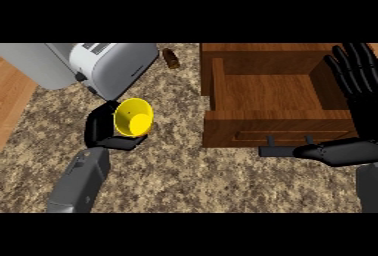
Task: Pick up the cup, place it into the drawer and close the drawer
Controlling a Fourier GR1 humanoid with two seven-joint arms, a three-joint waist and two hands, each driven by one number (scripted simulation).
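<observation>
Left hand [103, 131] curls round the yellow cup [133, 117], left of the drawer [275, 95]; light, rigid, slick-looking — side-wall hold suits; right hand [353, 100] spread.

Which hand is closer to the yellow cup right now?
Left. The left hand has its fingers curled round the yellow cup; the right hand stands open far to the right, beside the open drawer.

Open tabletop [184, 170] strip between cup [133, 117] and drawer [277, 95], drawer cavity open from above, toaster [111, 62] blocks 11 o'clock, small brown bottle [171, 58] at 12, right hand [354, 105] crowding drawer's 3 o'clock wall
</observation>
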